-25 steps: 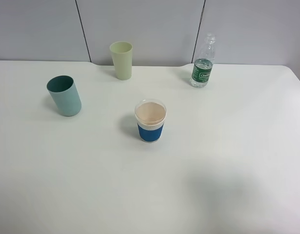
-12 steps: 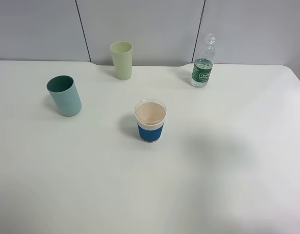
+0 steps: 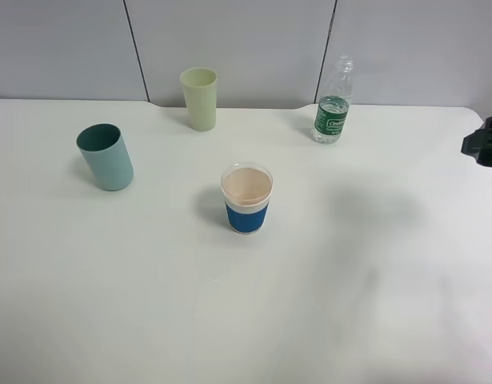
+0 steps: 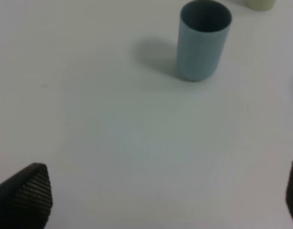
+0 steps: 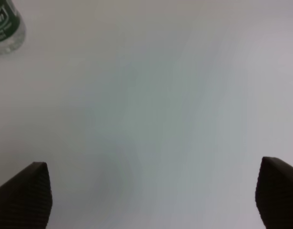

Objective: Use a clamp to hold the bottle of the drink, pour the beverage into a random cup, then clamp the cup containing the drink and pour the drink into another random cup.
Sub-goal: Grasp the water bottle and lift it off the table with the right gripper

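exterior high: bottle (image 3: 332, 108) upright at the back of the surface (image 3: 350, 280), teal cup (image 3: 106, 158) far left; left end effector (image 4: 160, 195) and right end effector (image 5: 155, 188) both spread wide.

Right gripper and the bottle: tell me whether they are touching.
Apart. The right wrist view shows a stretch of table between the open right gripper and the bottle.

The left gripper (image 4: 156, 200) is showing two dark grey, almost black fingertips (image 4: 23, 198) with rounded ends, their faces carrying a fine ribbed, cross-hatched texture. The right gripper (image 5: 151, 195) is wearing the same dark ribbed pads on its fingers (image 5: 22, 198), which are blunt and wedge-shaped. In the high view, a black, blocky, angular piece of the right arm (image 3: 484, 144) is showing at the frame edge
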Robot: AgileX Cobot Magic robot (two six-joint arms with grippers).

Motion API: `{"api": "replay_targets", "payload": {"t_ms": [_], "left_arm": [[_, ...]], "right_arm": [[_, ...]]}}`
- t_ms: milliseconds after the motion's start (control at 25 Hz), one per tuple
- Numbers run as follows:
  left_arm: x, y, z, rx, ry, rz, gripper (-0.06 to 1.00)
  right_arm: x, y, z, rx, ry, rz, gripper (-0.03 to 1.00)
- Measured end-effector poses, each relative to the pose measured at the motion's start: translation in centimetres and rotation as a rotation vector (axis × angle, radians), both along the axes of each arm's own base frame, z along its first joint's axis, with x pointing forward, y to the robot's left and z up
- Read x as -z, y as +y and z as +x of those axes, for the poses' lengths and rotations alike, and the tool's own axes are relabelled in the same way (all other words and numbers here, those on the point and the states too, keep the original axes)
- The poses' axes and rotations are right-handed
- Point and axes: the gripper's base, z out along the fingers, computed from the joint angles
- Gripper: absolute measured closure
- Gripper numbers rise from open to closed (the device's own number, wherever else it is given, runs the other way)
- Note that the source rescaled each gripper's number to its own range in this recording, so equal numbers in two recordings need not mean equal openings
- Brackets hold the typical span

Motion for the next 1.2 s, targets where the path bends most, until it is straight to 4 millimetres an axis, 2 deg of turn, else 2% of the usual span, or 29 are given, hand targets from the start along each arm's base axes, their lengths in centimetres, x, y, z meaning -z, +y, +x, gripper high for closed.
{"api": "replay_targets", "payload": {"t_ms": [240,680,920,1080,1200], "left_arm": [[0.0,0.0,0.0,0.0,0.0,0.0,-0.06],[0.0,0.0,0.0,0.0,0.0,0.0,-0.06],[0.0,0.0,0.0,0.0,0.0,0.0,-0.06],[0.0,0.0,0.0,0.0,0.0,0.0,-0.06],[0.0,0.0,0.0,0.0,0.0,0.0,-0.06]], "right_arm": [[3.7,-0.1,3.3,-0.056,0.029,-0.061,0.22],[8.0,0.2,7.2,-0.209,-0.114,-0.166,0.22],[10.9,0.6,10.3,-0.277,-0.095,-0.116,0.22],[12.1,1.0,13.1,-0.305,-0.094,-0.043,0.22],[12.6,2.1,15.0,-0.386,-0.101,-0.033,0.22]]}}
